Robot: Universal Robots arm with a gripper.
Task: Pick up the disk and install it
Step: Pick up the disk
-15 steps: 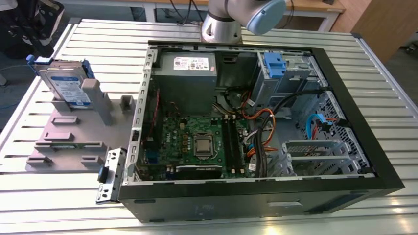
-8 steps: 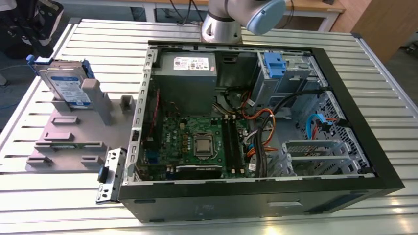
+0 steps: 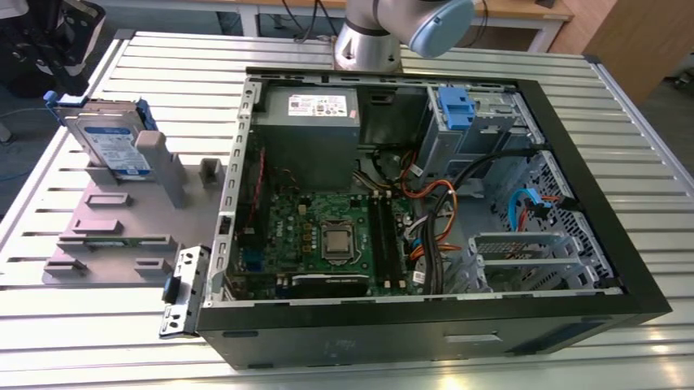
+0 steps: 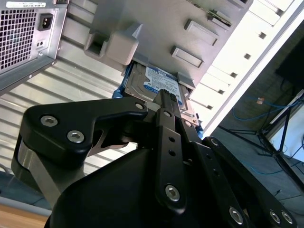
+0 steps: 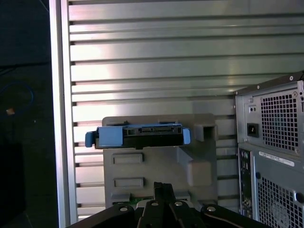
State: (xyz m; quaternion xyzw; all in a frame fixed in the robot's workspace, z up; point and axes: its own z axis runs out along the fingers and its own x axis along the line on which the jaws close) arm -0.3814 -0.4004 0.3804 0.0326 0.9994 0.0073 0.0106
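The disk [image 3: 114, 146], a silver drive with a white-and-blue label in a blue carrier, stands on edge in a grey holder [image 3: 119, 219] at the exterior view's left, beside the open computer case. In the first wrist view I see the disk [image 5: 137, 135] edge-on, with my gripper [image 5: 164, 186] well short of it, its black fingers closed together and holding nothing. In the second wrist view the gripper [image 4: 165, 94] points toward the disk's label face [image 4: 154, 81], still apart from it.
The open black computer case [image 3: 607, 244] lies on the slatted metal table [image 3: 162, 65]. Inside are a grey power supply [image 3: 309, 122], a drive cage with a blue latch [image 3: 456, 110], a motherboard [image 3: 331, 236] and loose cables [image 3: 434, 203]. The arm's base [image 3: 369, 45] stands behind the case.
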